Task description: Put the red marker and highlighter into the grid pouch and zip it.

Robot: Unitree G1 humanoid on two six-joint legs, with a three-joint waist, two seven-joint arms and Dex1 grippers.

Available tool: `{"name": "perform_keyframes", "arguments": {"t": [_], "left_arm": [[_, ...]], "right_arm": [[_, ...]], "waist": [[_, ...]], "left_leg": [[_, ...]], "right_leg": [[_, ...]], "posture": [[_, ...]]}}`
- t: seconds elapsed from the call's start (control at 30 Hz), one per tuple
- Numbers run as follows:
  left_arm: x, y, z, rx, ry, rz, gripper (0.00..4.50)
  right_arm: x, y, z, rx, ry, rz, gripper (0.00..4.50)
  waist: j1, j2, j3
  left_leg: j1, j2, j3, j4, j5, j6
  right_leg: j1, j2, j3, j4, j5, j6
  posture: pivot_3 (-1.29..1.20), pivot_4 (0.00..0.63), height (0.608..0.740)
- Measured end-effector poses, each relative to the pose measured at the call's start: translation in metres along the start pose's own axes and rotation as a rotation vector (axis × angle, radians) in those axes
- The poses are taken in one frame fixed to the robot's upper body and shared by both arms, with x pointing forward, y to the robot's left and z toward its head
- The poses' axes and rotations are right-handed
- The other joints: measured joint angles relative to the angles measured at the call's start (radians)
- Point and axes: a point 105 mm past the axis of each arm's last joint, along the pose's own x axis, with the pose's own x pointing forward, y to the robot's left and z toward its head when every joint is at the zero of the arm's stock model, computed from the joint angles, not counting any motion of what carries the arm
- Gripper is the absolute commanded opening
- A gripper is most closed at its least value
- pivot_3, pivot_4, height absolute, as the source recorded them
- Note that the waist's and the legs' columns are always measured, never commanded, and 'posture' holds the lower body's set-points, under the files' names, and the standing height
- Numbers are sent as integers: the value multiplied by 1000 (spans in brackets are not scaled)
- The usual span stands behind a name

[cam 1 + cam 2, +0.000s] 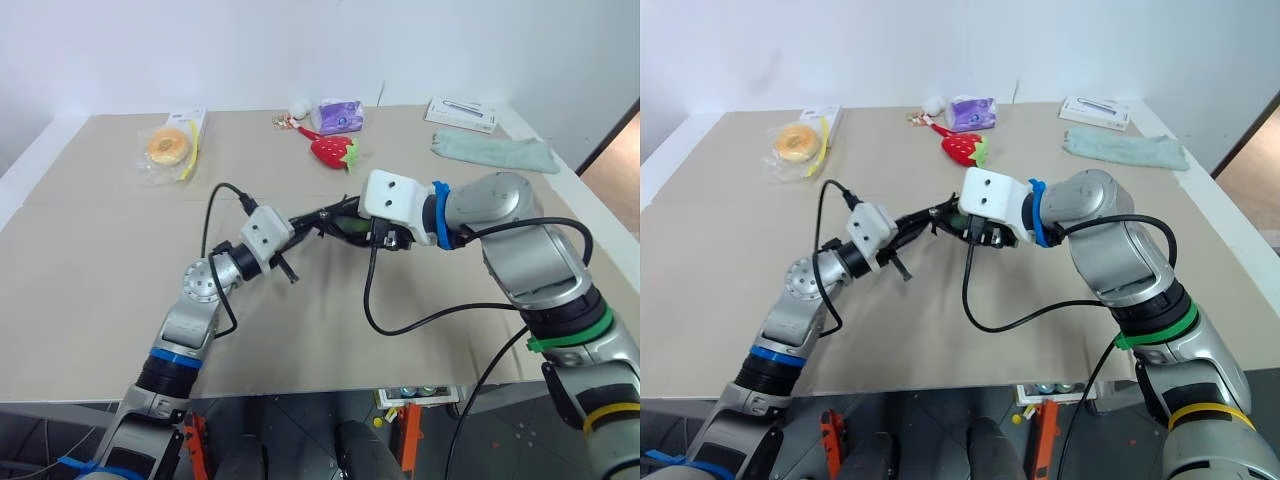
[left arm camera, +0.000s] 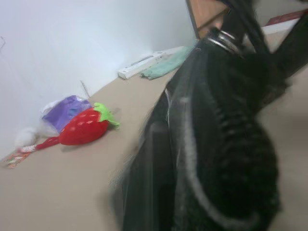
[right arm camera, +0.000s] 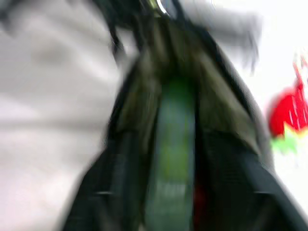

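Left arm (image 1: 190,320): slim silver links, round grey joint, blue ring low down, white boxy wrist module, looping black cable. Right arm (image 1: 530,250): bulky silver shells, white wrist block with two dark dots, blue band, green band, yellow band, long black cable.

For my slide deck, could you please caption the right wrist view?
Highlighter sliding into the open grid pouch, strawberry plush beyond.

1. Mid-surface (image 1: 100,300), the grid pouch (image 1: 335,222) hangs between the left tool (image 1: 318,215) and the right tool (image 1: 372,232).
2. The highlighter (image 3: 171,159) sits inside the pouch's open mouth.
3. Behind the pouch — a strawberry plush (image 1: 334,151); left-rear, a bagged doughnut (image 1: 166,148); right-rear, a folded cloth (image 1: 494,150).
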Motion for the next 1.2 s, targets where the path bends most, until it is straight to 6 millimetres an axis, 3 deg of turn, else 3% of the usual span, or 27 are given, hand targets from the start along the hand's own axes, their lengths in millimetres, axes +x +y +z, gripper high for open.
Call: {"name": "perform_keyframes", "arguments": {"t": [0.03, 0.07, 0.27, 0.4, 0.6, 0.67, 0.83, 1.17, 1.2], "left_arm": [[0, 0, -1, -5, 3, -1, 0], [0, 1, -1, -6, 5, 1, 0], [-1, 2, -2, -10, 9, 8, 0], [-1, 2, -4, -29, 16, 9, 0], [0, 2, -3, -38, 12, 8, 0], [0, 2, -2, -37, 10, 8, 0], [0, 2, -2, -39, 9, 8, 0], [0, 3, -4, -51, 17, 11, 0], [0, 3, -4, -51, 17, 11, 0]], "right_arm": [[-3, 0, 1, 5, -11, 7, 4386], [-6, -1, 0, 13, -11, 9, 4472], [-36, -15, -4, 100, -37, -33, 4472], [-54, -29, 8, 218, -158, -89, 4472], [-32, -18, 17, 354, -255, -28, 4472], [-27, -12, 16, 393, -268, -2, 3740], [-21, -8, 10, 424, -256, -3, 1293], [-2, 2, 19, 442, -285, 42, 1293], [-2, 2, 19, 442, -285, 42, 1025]], "waist": [[0, 0, 0], [0, 0, 0], [0, 0, 0], [-1, 0, 0], [0, 0, 0], [0, 0, 0], [1, 0, 0], [-1, 0, 0], [-1, 0, 0]], "left_leg": [[0, 0, 0, 0, 0, 0], [0, 0, 0, 0, 0, 0], [0, 0, 0, 0, 0, 0], [1, 0, 0, 0, 0, 0], [1, 1, 0, 0, 0, 0], [0, 0, 0, 0, 0, 0], [0, 0, 0, 0, 0, 0], [0, 0, 0, 0, 0, 0], [0, 0, 0, 0, 0, 0]], "right_leg": [[0, 0, 0, 0, 0, 0], [0, 0, 0, 0, 0, 0], [0, 0, 0, 0, 0, 0], [0, 1, 0, 0, 0, -1], [0, 1, 0, 0, 1, -1], [0, 0, 0, 0, 1, -1], [0, 0, 0, 0, 1, -2], [0, 1, 0, 0, 1, -1], [0, 1, 0, 0, 1, -1]], "posture": [[0, 150, 740], [0, 150, 740], [0, 150, 740], [0, 150, 740], [0, 150, 740], [0, 150, 740], [0, 150, 740], [0, 150, 740], [0, 150, 740]]}}
